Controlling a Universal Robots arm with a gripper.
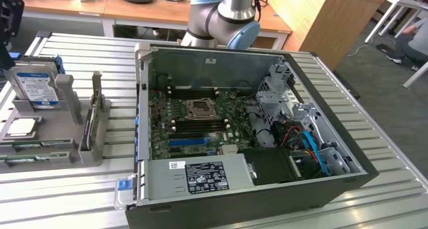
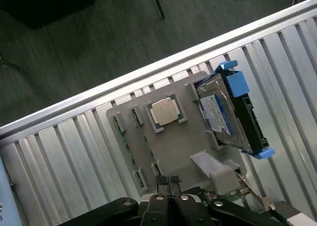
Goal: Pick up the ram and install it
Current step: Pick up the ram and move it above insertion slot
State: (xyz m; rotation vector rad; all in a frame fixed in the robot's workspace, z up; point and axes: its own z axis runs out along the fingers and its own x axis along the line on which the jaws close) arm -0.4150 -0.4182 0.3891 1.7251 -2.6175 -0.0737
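The ram stands on edge as thin green sticks in slots along the near edge of a grey parts holder, on the exterior view's left. In the wrist view the same green ram sticks run along the grey holder. My gripper hovers above that holder with its two black fingertips pressed together and nothing between them. It touches no stick. The open computer case lies on its side with the motherboard exposed.
On the holder a silver hard drive with a blue-white label stands in a blue bracket, and a square silver processor lies flat. A thin board stands upright in the holder. The arm's column rises behind the case. All sits on a slatted metal table.
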